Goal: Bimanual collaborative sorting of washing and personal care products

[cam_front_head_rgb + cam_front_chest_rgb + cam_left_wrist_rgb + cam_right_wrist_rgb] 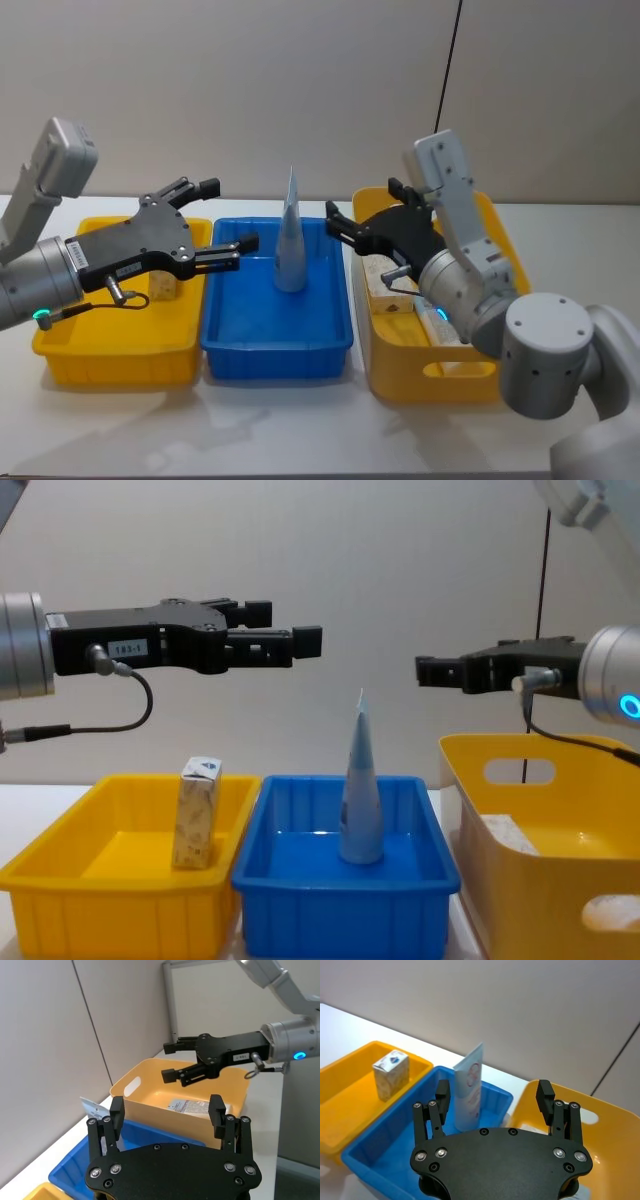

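Three bins sit side by side on the table, the left and middle holding one product each, the right more than one. Left yellow bin: small beige speckled carton stands upright toward its inner side. Left gripper hovers well above this bin and the blue one, fingers apart, nothing between them. Middle blue bin: tall pale-blue tube stands upright on its cap, crimped end up, near the centre. Right gripper hangs high over the gap between the blue bin and the right yellow bin, facing the left gripper across the tube; its fingers are spread too and empty. Inside the right bin lies the large flat pale marbled box, flat on the floor.

Judgement: every item already sits in a bin and both arms are clear, so sorting looks finished or between picks. Any next move calls for lowering one open gripper squarely over an item; the tube would tip easily.
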